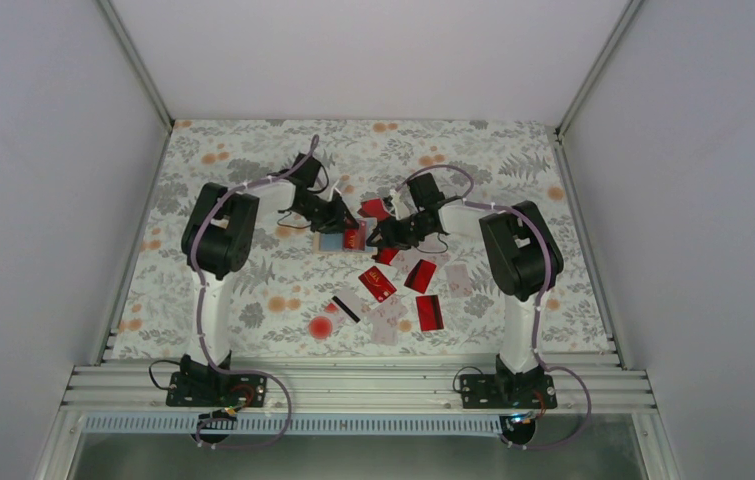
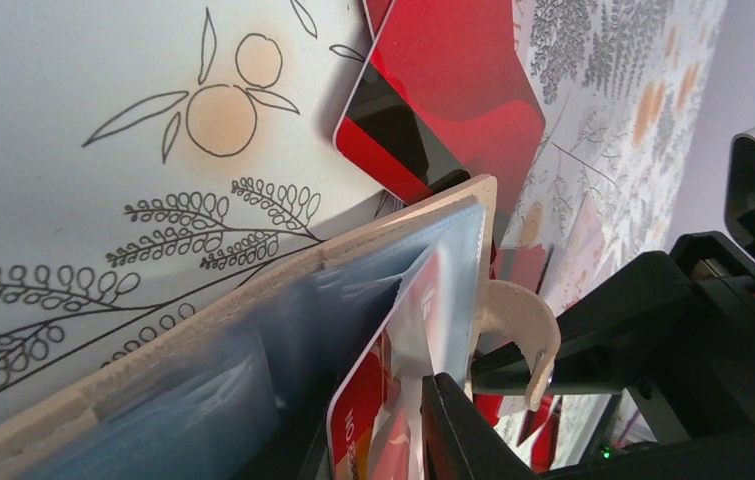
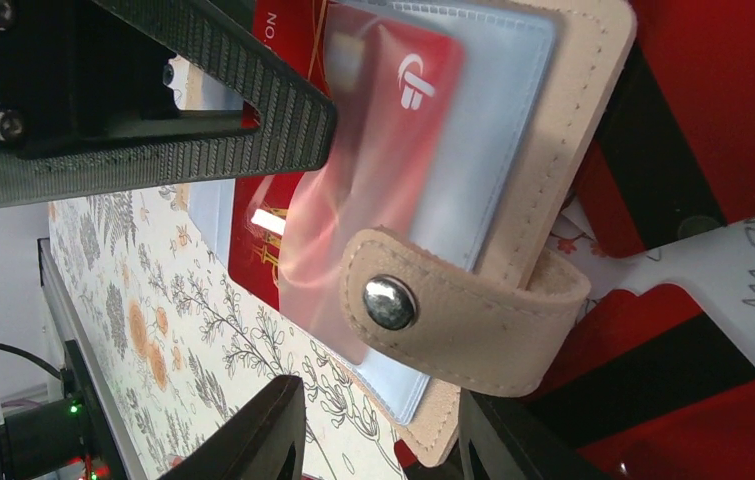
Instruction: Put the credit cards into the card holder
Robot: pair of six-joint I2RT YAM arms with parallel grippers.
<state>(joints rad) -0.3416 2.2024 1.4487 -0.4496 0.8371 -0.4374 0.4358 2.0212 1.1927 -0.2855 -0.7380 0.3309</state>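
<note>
The left gripper (image 1: 345, 222), with black ribbed fingers, stands over the open card holder (image 3: 553, 180); whether it pinches anything, one cannot tell. The holder is beige and stitched, with clear bluish sleeves. A glossy red card (image 3: 393, 110) sits half inside one sleeve. The right gripper (image 1: 387, 236) is half wide around the holder's edge by the rounded strap (image 3: 473, 330). More credit cards (image 1: 377, 283) lie flat on the flowered cloth (image 1: 253, 160).
</note>
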